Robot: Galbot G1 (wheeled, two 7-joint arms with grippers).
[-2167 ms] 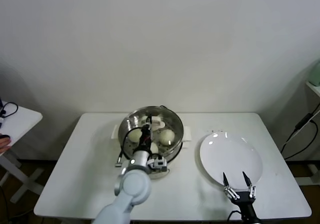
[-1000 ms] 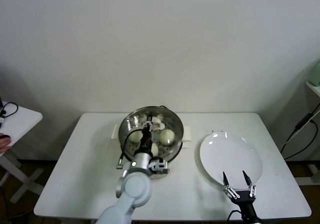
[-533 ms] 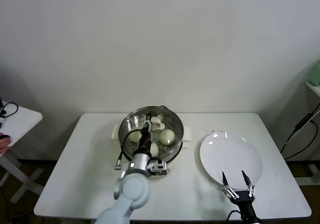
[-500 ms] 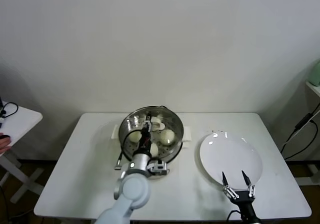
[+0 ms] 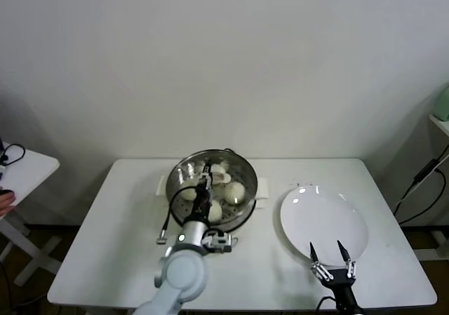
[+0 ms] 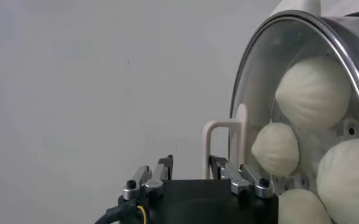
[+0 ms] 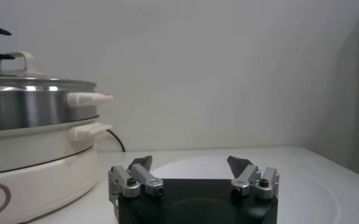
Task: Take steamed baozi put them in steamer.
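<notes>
The steamer (image 5: pixel 247 176) stands mid-table, a steel pot (image 7: pixel 27 106) on a cream base. Several steamed baozi (image 6: pixel 313 91) lie on its tray, seen through the glass lid (image 6: pixel 258 73) that rests on the pot. My left gripper (image 5: pixel 203 189) hovers over the steamer's near side. It is open (image 6: pixel 190 163), and the lid's cream handle (image 6: pixel 225 131) stands right beside its right finger, with nothing between them. My right gripper (image 5: pixel 330 248) is open (image 7: pixel 190 161) over the near rim of the white plate (image 5: pixel 323 220), holding nothing.
My left arm's black cable (image 5: pixel 167 220) loops from the gripper over the steamer's left side. The white plate (image 7: pixel 301 170) is bare. A small side table (image 5: pixel 21 171) stands off to the left, and a shelf edge (image 5: pixel 440 122) sits at the far right.
My left gripper has parted a little and drawn back from the lid handle toward the table's near edge. The lid stays on the steamer. The right arm has not moved.
</notes>
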